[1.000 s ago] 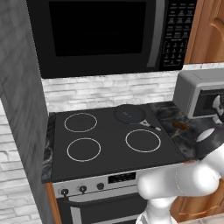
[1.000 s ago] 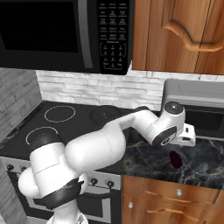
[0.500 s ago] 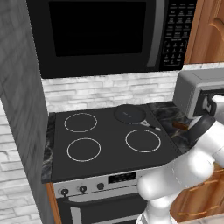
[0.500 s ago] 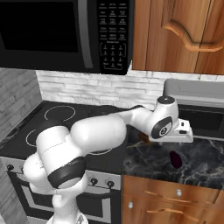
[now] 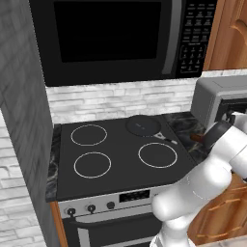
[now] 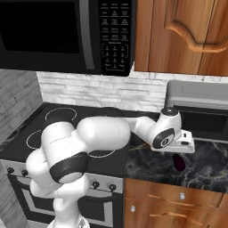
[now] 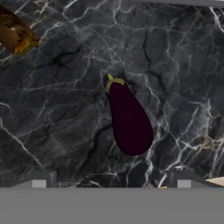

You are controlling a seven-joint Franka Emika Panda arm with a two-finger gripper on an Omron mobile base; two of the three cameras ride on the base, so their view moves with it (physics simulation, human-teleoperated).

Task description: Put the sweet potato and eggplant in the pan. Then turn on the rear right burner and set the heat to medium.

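Hand view: eggplant [image 7: 128, 119] on dark marble counter [image 7: 65, 131], jaws spread wide above.

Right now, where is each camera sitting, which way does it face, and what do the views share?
Left base view: behind the arm on its left, looking forward and down at the cooktop, the pan at its rear right; the white arm rises lower right.
Right base view: behind on the right, facing the counter and eggplant; the arm reaches over from lower left, gripper above the eggplant.
Hand view: on the hand, looking down at the eggplant and sweet potato; open finger tips at the bottom.
Shared: both base views show cooktop and arm; right base and hand views share the eggplant.
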